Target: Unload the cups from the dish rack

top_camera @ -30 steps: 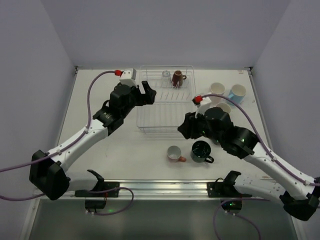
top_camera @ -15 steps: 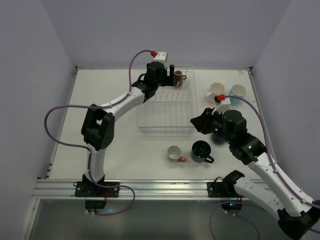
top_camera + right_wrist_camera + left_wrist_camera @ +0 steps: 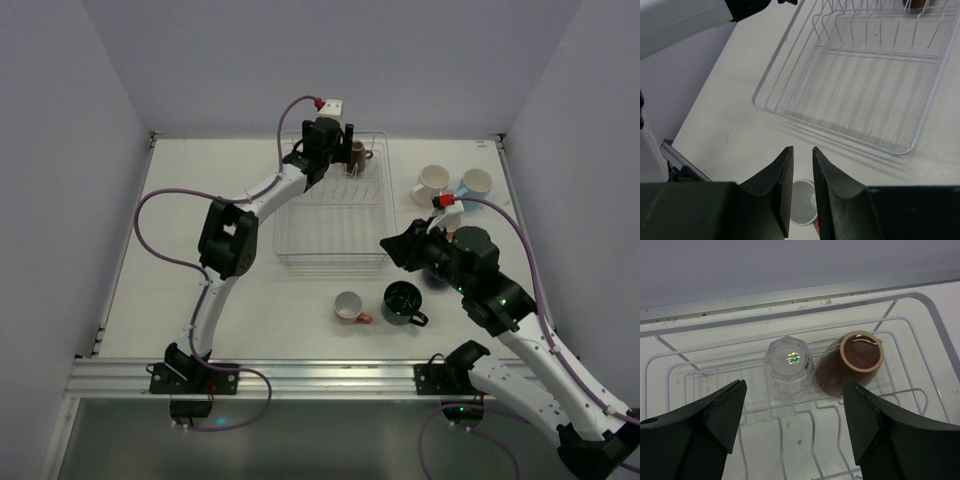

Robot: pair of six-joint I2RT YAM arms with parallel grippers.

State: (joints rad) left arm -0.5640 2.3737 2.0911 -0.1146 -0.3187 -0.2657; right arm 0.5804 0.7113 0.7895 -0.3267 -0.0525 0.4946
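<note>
- Overhead, the left gripper (image 3: pixel 338 152) hangs over the far end of the dish rack (image 3: pixel 332 262) and hides the clear glass. Only the dark brown cup (image 3: pixel 357 155) shows there.
- The left wrist view shows the clear glass (image 3: pixel 789 367) upside down, untouched between widely spread jaws. The dark brown cup lies tilted just right of it.
- On the bench (image 3: pixel 200 200), near the rack, stand the salmon pink cup (image 3: pixel 348 306) and the dark green cup (image 3: pixel 402 302). The cream cup (image 3: pixel 432 182) and the light blue cup (image 3: pixel 476 184) stand far right.
- The right gripper (image 3: pixel 801 150) is nearly closed and grips nothing. Its fingers cut off the pink cup.
- A dark shape under the right arm is possibly another cup.
</note>
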